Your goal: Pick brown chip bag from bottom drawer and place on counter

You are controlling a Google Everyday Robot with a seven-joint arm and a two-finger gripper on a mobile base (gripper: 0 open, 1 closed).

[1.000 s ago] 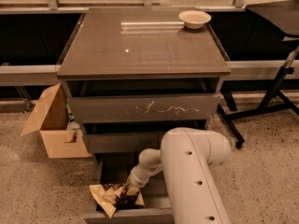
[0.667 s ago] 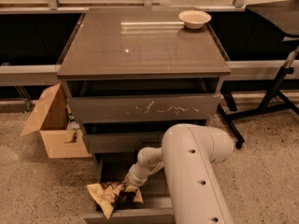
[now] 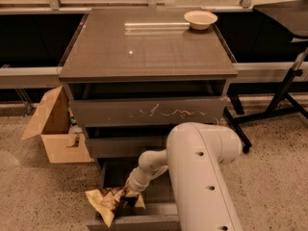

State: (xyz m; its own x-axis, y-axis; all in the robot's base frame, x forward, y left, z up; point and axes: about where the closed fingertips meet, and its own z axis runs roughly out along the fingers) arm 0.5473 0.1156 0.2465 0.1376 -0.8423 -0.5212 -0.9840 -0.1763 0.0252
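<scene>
The brown chip bag (image 3: 105, 201), wrinkly with tan edges and a dark middle, hangs over the left side of the open bottom drawer (image 3: 115, 173). My gripper (image 3: 127, 196) reaches down into that drawer from my white arm (image 3: 202, 177) and is shut on the bag's right end. The bag's left corner sticks out past the drawer's side, over the floor. The counter (image 3: 144, 47), the glossy grey-brown cabinet top, is high above the gripper.
A cream bowl (image 3: 200, 19) sits at the counter's back right corner. The scratched top drawer (image 3: 149, 112) and the middle drawer (image 3: 120, 146) stand slightly open above the gripper. An open cardboard box (image 3: 53, 126) stands on the floor to the left. A black stand (image 3: 284, 93) is at the right.
My gripper and the chip bag have shifted a little to the left together, so more of the bag now hangs past the drawer's left side.
</scene>
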